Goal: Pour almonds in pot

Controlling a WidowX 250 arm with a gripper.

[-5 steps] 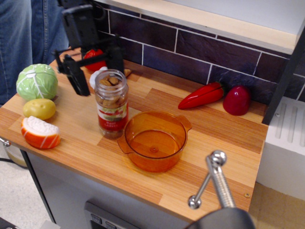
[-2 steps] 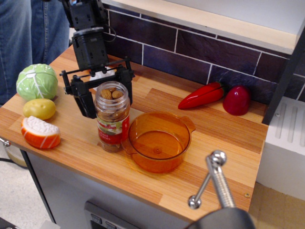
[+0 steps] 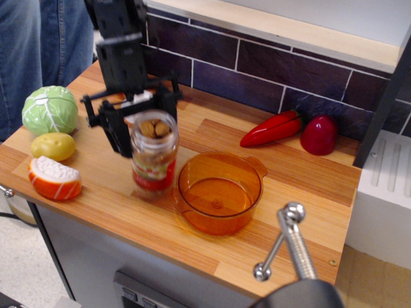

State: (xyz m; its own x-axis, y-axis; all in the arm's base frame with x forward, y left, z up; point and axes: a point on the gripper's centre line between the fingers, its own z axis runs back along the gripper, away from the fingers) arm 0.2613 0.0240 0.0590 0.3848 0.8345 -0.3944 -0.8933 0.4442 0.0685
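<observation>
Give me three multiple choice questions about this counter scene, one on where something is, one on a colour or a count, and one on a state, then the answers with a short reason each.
1. Where does the pot stand relative to the jar of almonds?
A. On the jar's image-right side
B. Behind it at the tiles
C. On its image-left side

2. How many red items lie near the tiled wall at image right?
A. One
B. Two
C. Four

3. What is the pot's state?
A. Full of almonds
B. Overturned
C. Upright and empty

Answers: 1 A, the pot sits just image-right of the jar. 2 B, a long red pepper and a rounder red piece. 3 C, its orange bottom shows bare and the nuts remain in the jar, which the gripper straddles.
</observation>
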